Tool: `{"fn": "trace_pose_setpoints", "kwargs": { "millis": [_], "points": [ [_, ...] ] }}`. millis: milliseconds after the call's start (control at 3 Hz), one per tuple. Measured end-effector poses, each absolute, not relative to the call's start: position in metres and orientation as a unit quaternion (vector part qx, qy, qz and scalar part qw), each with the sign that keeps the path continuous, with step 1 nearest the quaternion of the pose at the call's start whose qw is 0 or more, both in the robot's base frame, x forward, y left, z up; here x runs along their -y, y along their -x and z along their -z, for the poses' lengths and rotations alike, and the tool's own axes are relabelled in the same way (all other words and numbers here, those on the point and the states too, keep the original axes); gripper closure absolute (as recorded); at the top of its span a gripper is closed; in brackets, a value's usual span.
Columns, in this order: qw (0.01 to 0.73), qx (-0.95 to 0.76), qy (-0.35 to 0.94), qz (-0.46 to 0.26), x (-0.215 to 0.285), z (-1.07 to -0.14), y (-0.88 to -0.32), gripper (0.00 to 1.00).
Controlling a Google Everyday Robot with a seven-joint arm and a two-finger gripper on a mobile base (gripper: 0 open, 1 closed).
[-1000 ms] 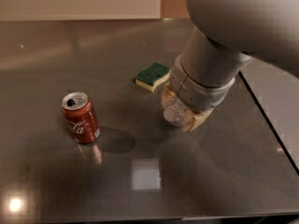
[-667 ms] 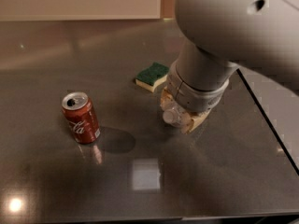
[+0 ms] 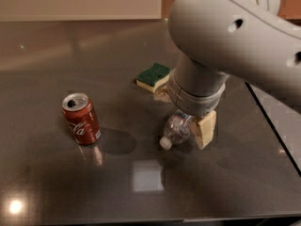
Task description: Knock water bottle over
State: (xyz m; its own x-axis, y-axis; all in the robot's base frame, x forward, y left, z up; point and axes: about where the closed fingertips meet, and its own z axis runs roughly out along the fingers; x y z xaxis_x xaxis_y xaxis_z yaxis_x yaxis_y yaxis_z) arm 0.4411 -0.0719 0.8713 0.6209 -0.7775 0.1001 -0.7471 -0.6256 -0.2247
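Right of the red can (image 3: 81,119), the water bottle (image 3: 176,127) tilts steeply, cap pointing canward. The claw (image 3: 189,117) sits over the bottle; it is fully open.

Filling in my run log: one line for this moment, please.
gripper at water bottle | water bottle tipped, cap low | Coca-Cola can upright, apart | sponge behind gripper
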Motion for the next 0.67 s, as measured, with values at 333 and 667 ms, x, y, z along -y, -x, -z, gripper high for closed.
{"fn": "trace_pose_setpoints", "kwargs": {
  "millis": [333, 667],
  "points": [
    [0.068, -0.429, 0.897, 0.088, 0.0765, -0.8558, -0.4440, 0.00],
    [0.068, -0.429, 0.897, 0.088, 0.0764, -0.8558, -0.4439, 0.00]
  ]
}}
